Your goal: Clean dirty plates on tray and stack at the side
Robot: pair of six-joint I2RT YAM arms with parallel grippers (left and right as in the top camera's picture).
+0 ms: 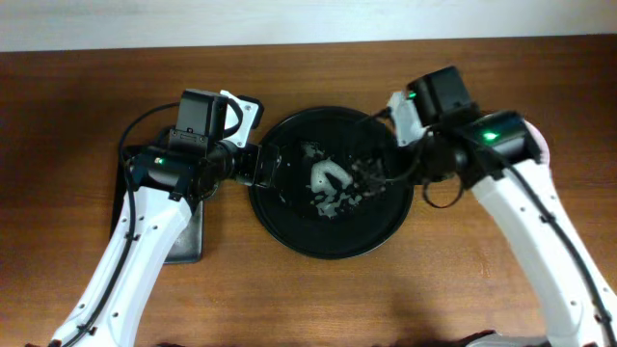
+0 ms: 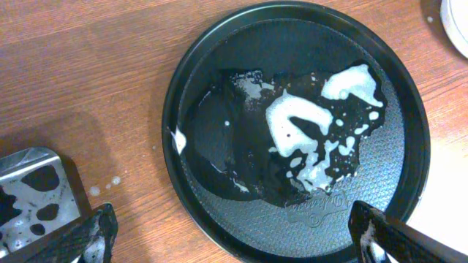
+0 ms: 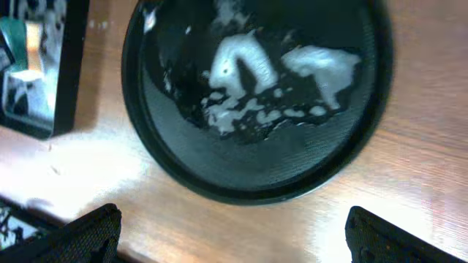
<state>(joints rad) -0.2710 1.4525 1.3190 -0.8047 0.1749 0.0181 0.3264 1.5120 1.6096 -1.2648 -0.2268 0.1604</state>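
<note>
The round black tray (image 1: 333, 253) lies mid-table with no plate on it, only a wet patch and white foam (image 1: 328, 183). It also fills the left wrist view (image 2: 172, 109) and the right wrist view (image 3: 256, 193). A white plate edge (image 2: 457, 22) shows at the top right corner of the left wrist view, off the tray; the rest of the plates are hidden. My left gripper (image 2: 234, 245) is open and empty over the tray's left rim. My right gripper (image 3: 234, 241) is open and empty over the tray near its right rim.
A smaller rectangular black tray (image 1: 183, 241) with foam sits left of the round tray, partly under my left arm; it also shows in the left wrist view (image 2: 36, 190). Both arms lean in over the round tray from either side.
</note>
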